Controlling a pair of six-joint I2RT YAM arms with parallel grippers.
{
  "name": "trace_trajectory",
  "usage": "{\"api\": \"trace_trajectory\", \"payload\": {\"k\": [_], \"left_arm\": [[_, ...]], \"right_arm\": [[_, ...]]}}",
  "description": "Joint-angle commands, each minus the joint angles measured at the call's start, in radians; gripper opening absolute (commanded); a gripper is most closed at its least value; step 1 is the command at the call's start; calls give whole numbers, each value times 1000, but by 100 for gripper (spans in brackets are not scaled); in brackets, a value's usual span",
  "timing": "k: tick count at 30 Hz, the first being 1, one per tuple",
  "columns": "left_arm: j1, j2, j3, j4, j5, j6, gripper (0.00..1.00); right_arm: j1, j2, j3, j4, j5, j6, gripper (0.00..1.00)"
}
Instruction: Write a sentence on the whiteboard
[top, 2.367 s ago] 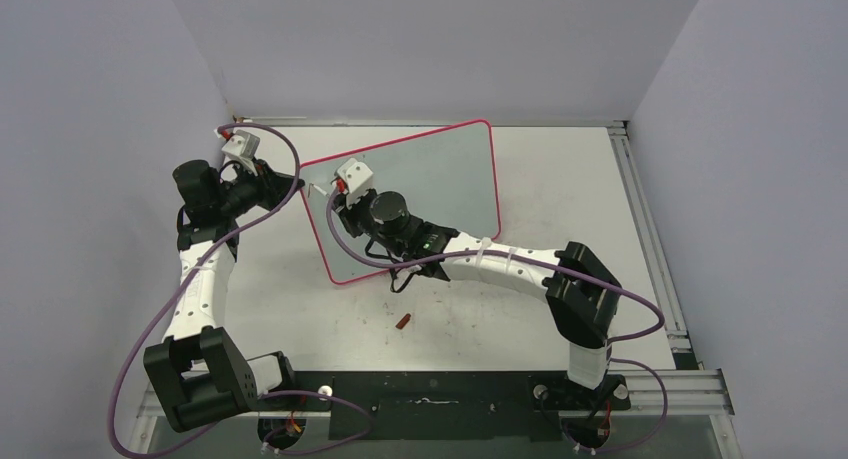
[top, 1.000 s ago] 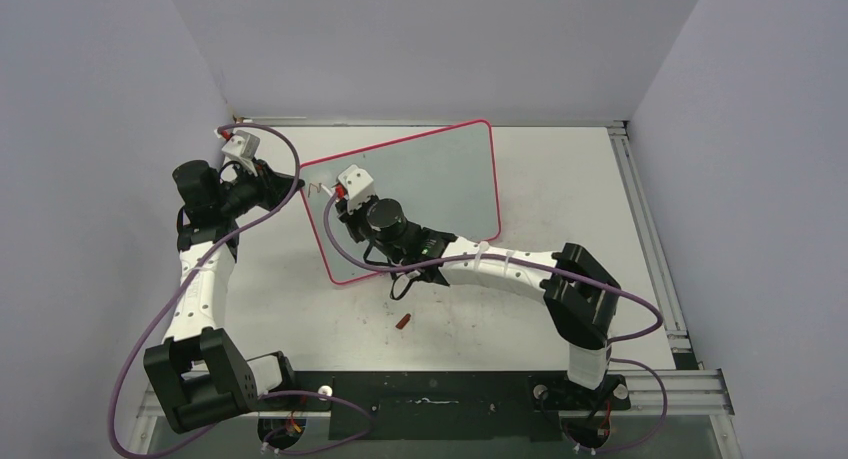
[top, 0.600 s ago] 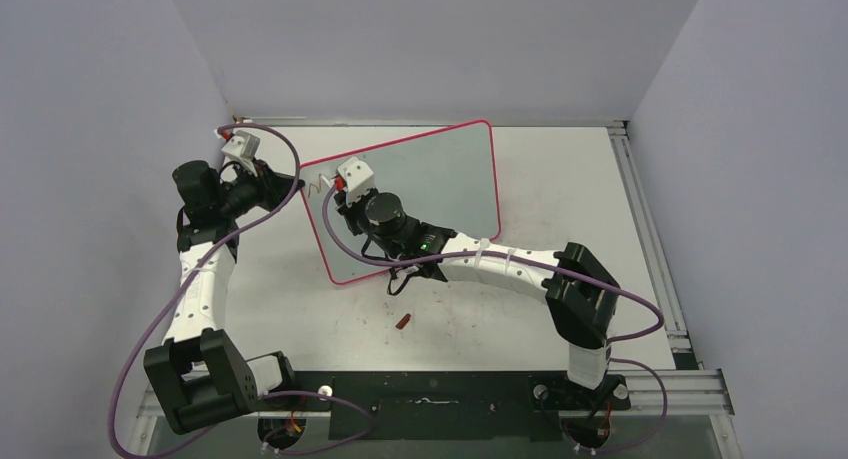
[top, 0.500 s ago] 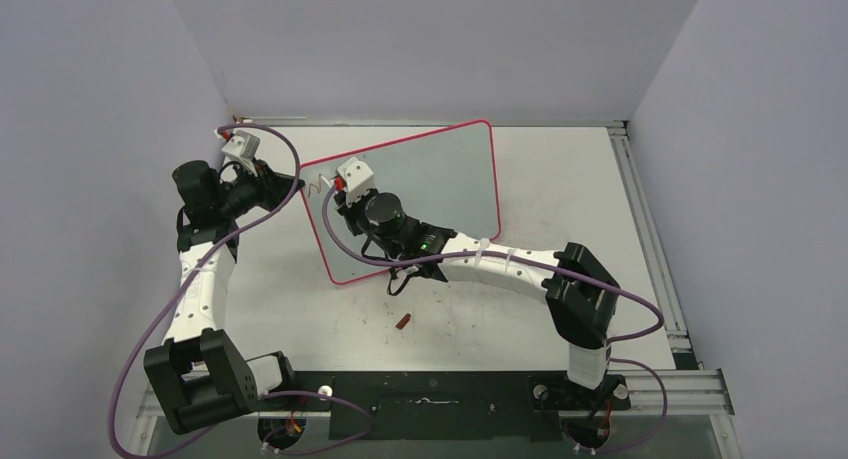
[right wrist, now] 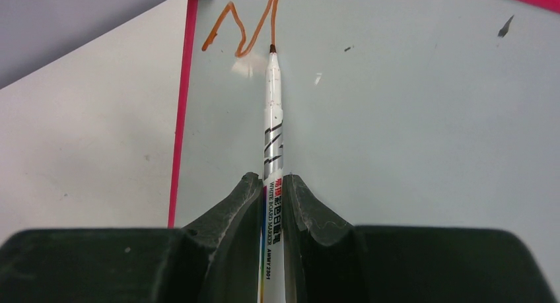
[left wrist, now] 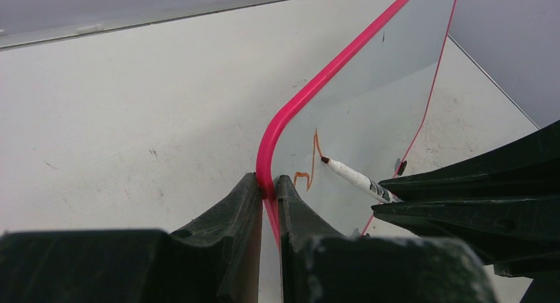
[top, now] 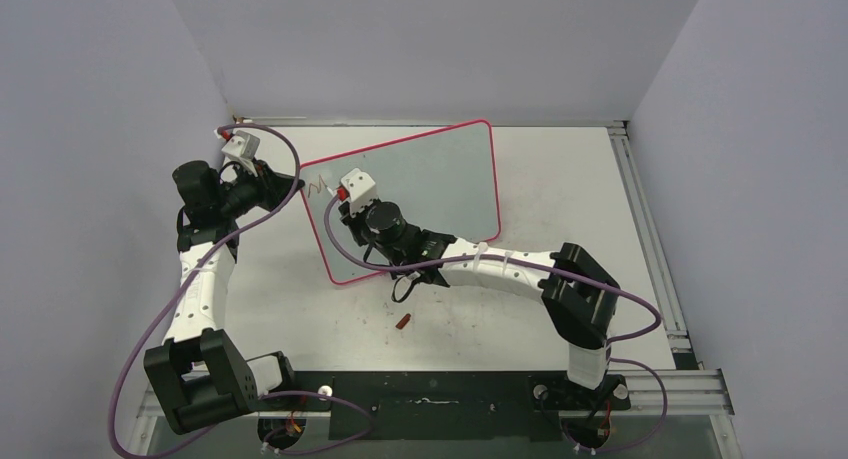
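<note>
The whiteboard (top: 440,179) stands tilted on the table, pale grey with a pink-red rim. My left gripper (top: 290,186) is shut on its upper left corner, and the left wrist view shows the rim (left wrist: 284,121) pinched between the fingers (left wrist: 267,187). My right gripper (top: 345,203) is shut on a white marker (right wrist: 272,118), with its tip touching the board. The sentence (right wrist: 241,26) is only one orange-brown zigzag like an "M" near the left rim. It also shows in the left wrist view (left wrist: 310,164) beside the marker (left wrist: 353,176).
A small red-brown marker cap (top: 403,321) lies on the table in front of the board. A black cable loop on my right arm (left wrist: 401,166) shows at the board's lower edge. Grey walls close in on three sides, and a metal rail (top: 650,239) runs along the right.
The zigzag has appeared stroke by stroke on the board, which had only a short stroke at first. My right gripper has drawn the marker tip down the last stroke. The left gripper has not moved.
</note>
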State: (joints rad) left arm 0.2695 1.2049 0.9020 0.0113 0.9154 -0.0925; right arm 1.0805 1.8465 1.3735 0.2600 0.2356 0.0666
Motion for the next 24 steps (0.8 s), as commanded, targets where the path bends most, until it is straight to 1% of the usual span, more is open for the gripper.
{"api": "trace_trajectory", "payload": {"k": [1,8,16,24], "left_arm": [[-4,-16,-14,-33,23,8,0],[-4,-18,-16,-33,21,8,0],[-3,-18,-16,-34,17,8,0],[-4,-19,-16,-33,15,8,0]], "right_arm": [[-4,0,-30,-10,12,21,5],[2,-14,-43,2,13,17,5],[24,-100,-89,85,19,-2,5],[21,-79,-46,78,56,-24,5]]}}
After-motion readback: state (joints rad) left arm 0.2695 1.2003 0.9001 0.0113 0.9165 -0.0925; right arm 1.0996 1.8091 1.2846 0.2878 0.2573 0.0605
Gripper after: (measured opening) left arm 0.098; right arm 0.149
